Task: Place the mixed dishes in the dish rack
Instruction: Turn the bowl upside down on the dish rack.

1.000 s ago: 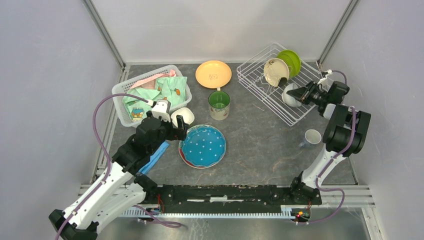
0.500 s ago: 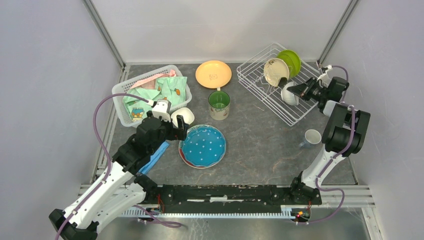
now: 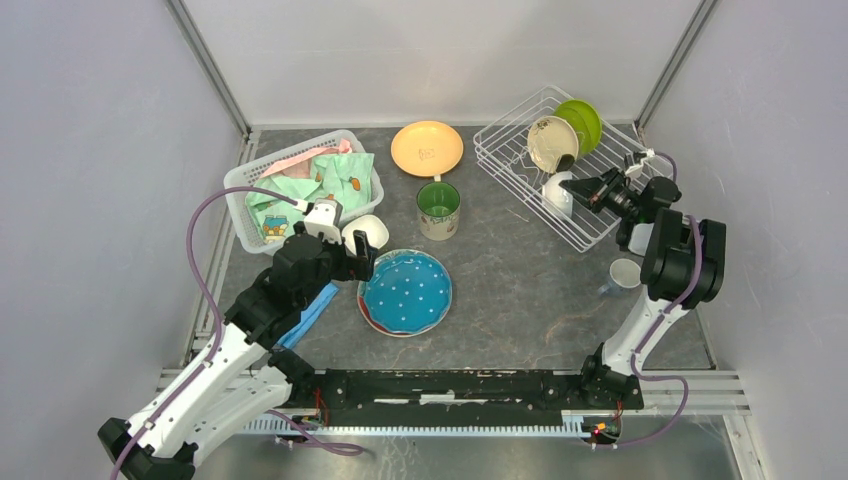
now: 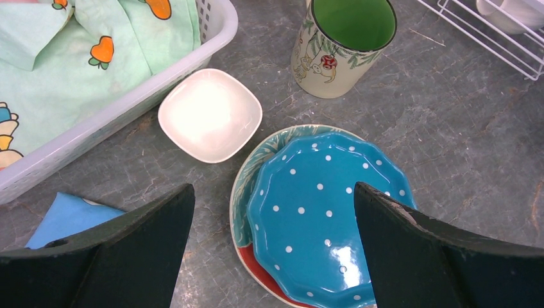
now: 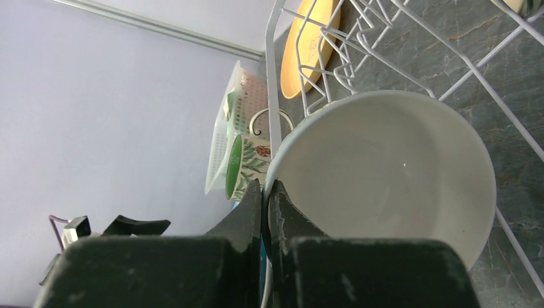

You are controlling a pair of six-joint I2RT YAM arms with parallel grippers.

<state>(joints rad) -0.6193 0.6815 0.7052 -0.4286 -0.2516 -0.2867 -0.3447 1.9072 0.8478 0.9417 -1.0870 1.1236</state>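
Note:
The white wire dish rack (image 3: 503, 152) stands at the back right with a cream plate (image 3: 551, 142) and a lime-green plate (image 3: 582, 122) upright in it. My right gripper (image 3: 572, 186) is shut on the rim of a white bowl (image 3: 556, 196) held on edge over the rack; the wrist view shows the bowl (image 5: 391, 173) pinched between the gripper (image 5: 267, 186) fingers. My left gripper (image 4: 274, 187) hangs open above the blue white-dotted plate (image 4: 327, 224), which lies on a red and teal plate (image 4: 247, 183). A small white bowl (image 4: 210, 114) and the mug (image 4: 343, 38) sit just beyond.
An orange plate (image 3: 427, 148) lies at the back middle. A small cup (image 3: 625, 273) stands by the right arm. The white basket of clothes (image 3: 300, 185) fills the back left, with a folded blue cloth (image 3: 315, 305) near the left arm.
The right gripper has shut on the white bowl's rim and carried it leftward over the rack, turning it on edge. The left arm has stayed still.

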